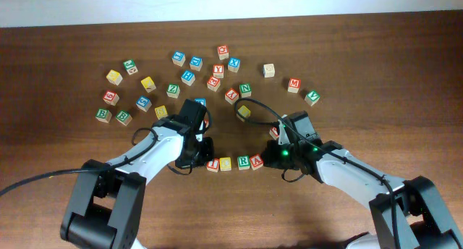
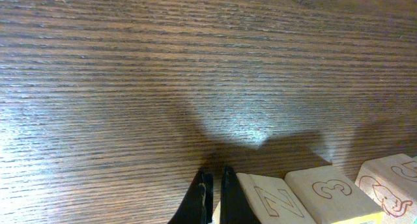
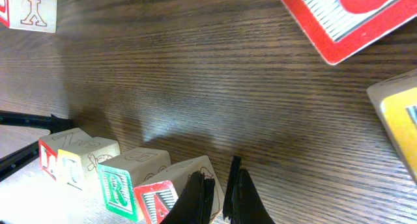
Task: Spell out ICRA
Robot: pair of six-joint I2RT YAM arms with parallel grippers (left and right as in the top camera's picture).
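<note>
Four cubes stand in a row near the table's front middle: the red I [image 1: 213, 165], yellow C [image 1: 226, 163], green R [image 1: 244, 162] and red A [image 1: 257, 161]. In the right wrist view they read I [image 3: 49, 157], C [image 3: 81, 164], R [image 3: 117, 185], A [image 3: 155, 203]. My left gripper [image 1: 204, 159] is shut and empty, its tip against the row's left end; its wrist view shows the fingers [image 2: 213, 198] beside a cube side marked Z [image 2: 273, 201]. My right gripper [image 1: 270, 158] is shut and empty, touching the A cube's right side [image 3: 220, 196].
Several other letter cubes lie scattered across the back of the table, among them a yellow one [image 1: 244, 111] and a red one [image 1: 275, 132] close behind my right arm. A Y cube [image 3: 29, 9] shows in the right wrist view.
</note>
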